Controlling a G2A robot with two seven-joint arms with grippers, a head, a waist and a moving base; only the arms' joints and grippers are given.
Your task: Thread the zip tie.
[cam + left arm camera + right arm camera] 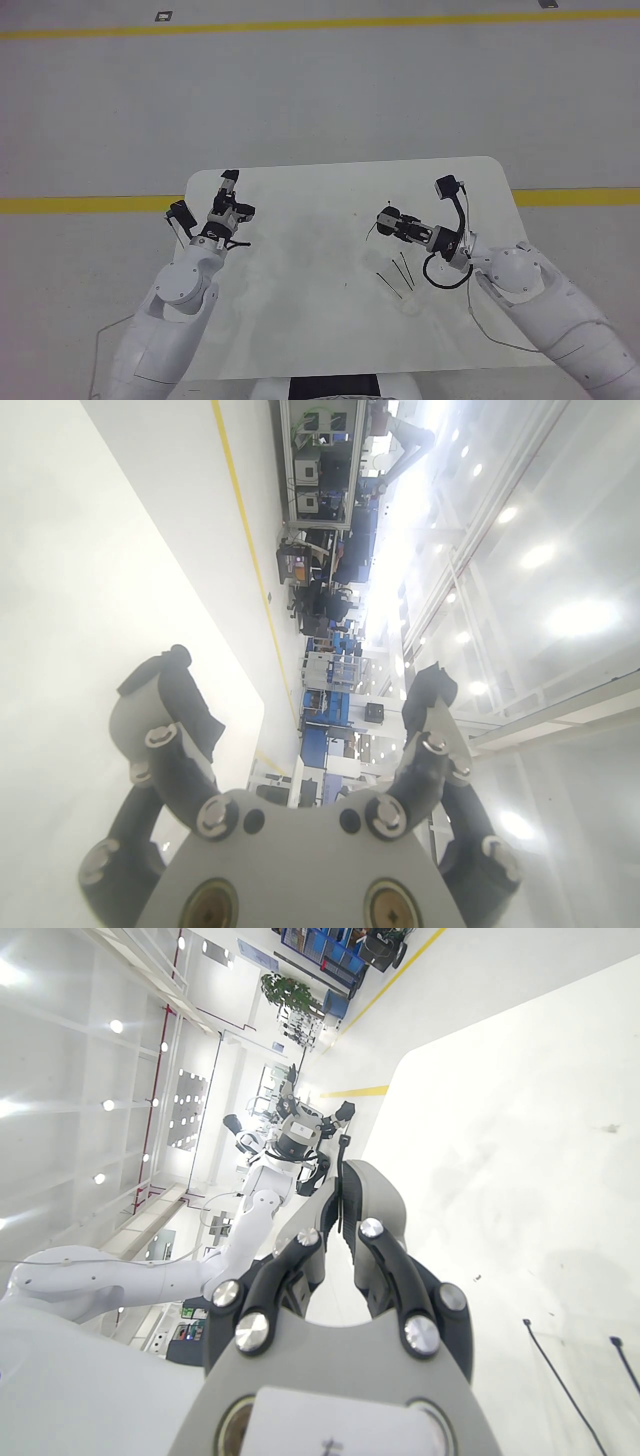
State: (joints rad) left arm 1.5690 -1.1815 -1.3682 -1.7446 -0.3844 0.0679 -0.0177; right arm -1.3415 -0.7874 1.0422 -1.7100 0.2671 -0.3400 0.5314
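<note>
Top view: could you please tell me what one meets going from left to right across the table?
left gripper, open → right gripper, shut on a zip tie. The loose zip ties lie level with the right gripper across the picture, so they are left out.

A white table (300,320) with rounded corners stands on a pale grey floor (320,90). Seen from its centre, one yellow line (300,24) crosses the floor far off at 12 o'clock. Another (90,204) runs behind the table from 9 to 3 o'clock. Ceiling lights (537,555) glare over racks (320,460), blue bins (320,705) and a plant (287,990).
</note>
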